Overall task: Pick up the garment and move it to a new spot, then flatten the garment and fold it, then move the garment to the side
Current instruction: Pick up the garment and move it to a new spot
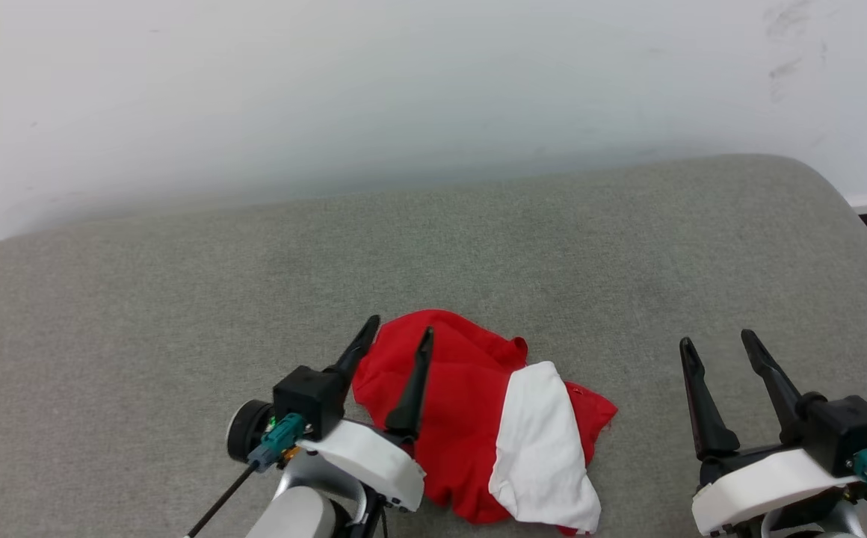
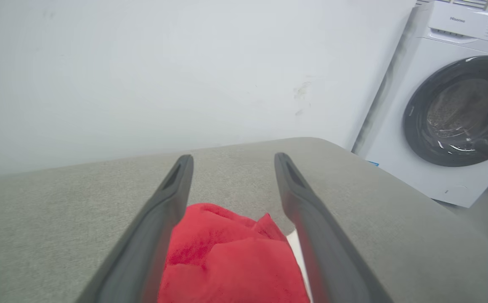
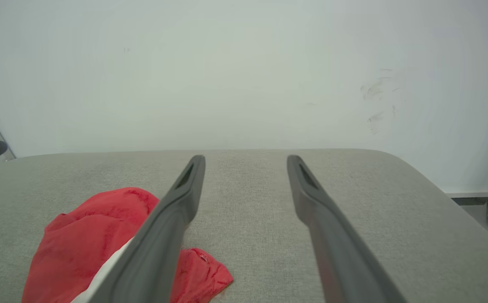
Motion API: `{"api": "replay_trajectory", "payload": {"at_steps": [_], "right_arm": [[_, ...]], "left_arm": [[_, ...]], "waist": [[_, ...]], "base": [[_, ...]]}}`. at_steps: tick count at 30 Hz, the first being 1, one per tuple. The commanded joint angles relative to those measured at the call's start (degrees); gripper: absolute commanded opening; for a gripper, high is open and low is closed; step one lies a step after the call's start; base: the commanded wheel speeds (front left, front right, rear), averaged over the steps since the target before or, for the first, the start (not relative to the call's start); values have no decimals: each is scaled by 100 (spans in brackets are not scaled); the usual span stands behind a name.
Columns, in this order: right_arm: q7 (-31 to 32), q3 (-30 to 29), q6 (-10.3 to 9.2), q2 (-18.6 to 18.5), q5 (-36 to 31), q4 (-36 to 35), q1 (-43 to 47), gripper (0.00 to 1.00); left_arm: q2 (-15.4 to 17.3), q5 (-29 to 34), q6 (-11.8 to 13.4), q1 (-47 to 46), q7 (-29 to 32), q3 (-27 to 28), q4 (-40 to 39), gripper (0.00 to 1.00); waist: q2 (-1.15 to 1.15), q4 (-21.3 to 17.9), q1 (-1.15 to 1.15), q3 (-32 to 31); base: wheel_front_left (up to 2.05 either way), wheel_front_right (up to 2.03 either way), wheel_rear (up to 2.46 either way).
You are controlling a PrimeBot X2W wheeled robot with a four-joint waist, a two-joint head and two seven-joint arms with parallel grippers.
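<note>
Garment crumpled on your grey surface.
Your left gripper: fingers spread over its red folds. Your right gripper: fingers spread too, off to its side.

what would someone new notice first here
The crumpled red garment, a white sleeve across it, lies on the grey padded surface near the front edge. The left gripper hangs open over its left part, the right gripper open over bare fabric. A white washing machine stands to the right.

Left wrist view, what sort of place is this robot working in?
Likely a laundry corner: a white front-loading washing machine stands by a plain wall, and a crumpled red-and-white garment lies on a grey padded surface.
</note>
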Motion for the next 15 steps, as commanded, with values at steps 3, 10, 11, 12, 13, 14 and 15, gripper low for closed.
{"api": "replay_trajectory", "payload": {"at_steps": [3,10,11,12,13,14,15], "right_arm": [[58,-25,-2,3,-20,-67,141,100],[186,-177,-2,3,-55,-184,386,100],[201,-184,-2,3,-57,-203,407,100],[200,-187,-1,3,-52,-220,429,100],[203,-197,-2,3,-49,-232,450,100],[216,-196,-2,3,-49,-246,466,100],[226,-201,-2,3,-46,-260,478,100]], "left_arm": [[131,80,286,272,-75,306,-158,100],[505,234,635,802,-110,875,-404,100],[531,218,666,884,-112,962,-447,100],[568,219,698,967,-112,1043,-479,100],[609,242,727,1029,-112,1111,-514,100],[619,226,743,1089,-112,1188,-557,100],[637,234,767,1130,-110,1233,-599,100]], "waist": [[0,116,0,-129],[0,204,0,-241],[0,204,0,-249],[0,208,0,-252],[0,213,0,-253],[0,217,0,-253],[0,224,0,-252]], "base": [[0,0,0],[0,0,0],[0,0,0],[0,0,0],[0,0,0],[0,0,0],[0,0,0]]}}
